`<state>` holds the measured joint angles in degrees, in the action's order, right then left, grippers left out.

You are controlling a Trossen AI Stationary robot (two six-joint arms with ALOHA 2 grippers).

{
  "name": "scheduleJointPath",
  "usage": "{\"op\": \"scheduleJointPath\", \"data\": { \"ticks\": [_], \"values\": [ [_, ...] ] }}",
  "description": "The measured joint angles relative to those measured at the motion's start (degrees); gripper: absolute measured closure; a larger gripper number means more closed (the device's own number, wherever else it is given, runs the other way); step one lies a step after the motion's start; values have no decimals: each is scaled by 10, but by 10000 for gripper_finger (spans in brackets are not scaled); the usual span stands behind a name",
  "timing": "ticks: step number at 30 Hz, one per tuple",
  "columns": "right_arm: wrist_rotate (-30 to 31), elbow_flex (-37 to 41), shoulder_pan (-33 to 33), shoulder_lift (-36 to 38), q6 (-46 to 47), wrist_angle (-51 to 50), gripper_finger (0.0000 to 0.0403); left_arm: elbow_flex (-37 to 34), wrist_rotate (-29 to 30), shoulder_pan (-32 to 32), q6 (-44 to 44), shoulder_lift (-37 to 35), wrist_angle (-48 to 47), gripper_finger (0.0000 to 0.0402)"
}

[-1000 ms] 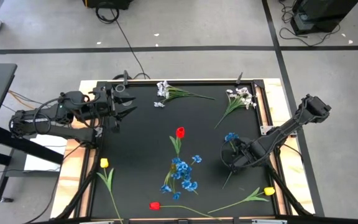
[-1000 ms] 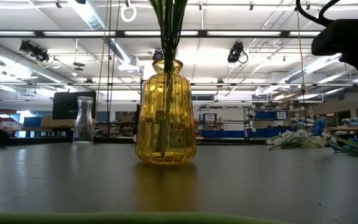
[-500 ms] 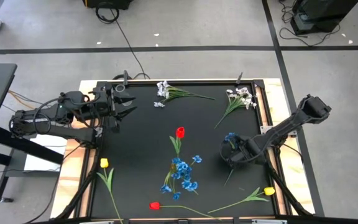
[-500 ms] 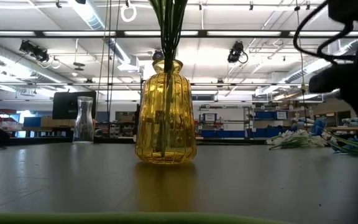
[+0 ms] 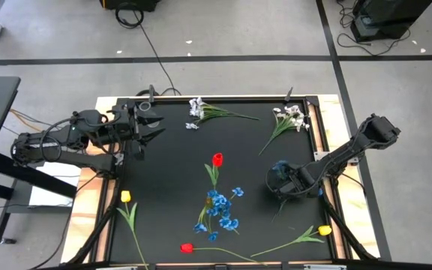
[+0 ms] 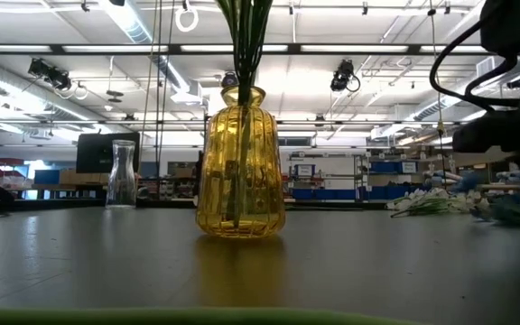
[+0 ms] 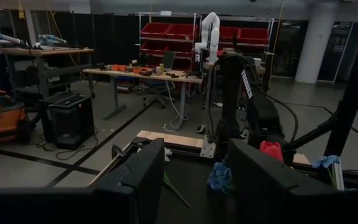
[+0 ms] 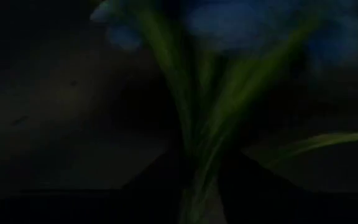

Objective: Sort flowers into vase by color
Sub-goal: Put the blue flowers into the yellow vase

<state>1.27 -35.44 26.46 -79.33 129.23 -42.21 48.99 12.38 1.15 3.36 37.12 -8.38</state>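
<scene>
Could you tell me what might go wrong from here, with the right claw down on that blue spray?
The right claw grips the blue spray by thin stems, so it may slip or droop when lifted. Carrying it across could snag the red tulip or the blue cluster lying mid-table.

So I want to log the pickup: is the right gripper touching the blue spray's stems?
Touching. In the right wrist view the blue spray's green stems run down between the right gripper's two dark fingers, pinched there.

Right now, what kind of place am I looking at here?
Probably a robotics lab or workshop hall. Red parts bins on shelving, a white robot arm by a cluttered workbench, and high ceilings hung with strip lights all suggest it.
</scene>
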Motion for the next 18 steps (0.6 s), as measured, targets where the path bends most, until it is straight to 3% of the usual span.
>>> {"op": "scheduleJointPath", "data": {
  "ticks": [5, 14, 18],
  "values": [
    [42, -12, 0, -2, -4, -3, 384, 0, 0, 0, 0, 0, 0, 218],
    [212, -102, -18, -2, -39, -29, 365, 0, 0, 0, 0, 0, 0, 218],
    [288, -156, -46, -2, -99, -56, 375, 0, 0, 0, 0, 0, 0, 218]
  ]
}}
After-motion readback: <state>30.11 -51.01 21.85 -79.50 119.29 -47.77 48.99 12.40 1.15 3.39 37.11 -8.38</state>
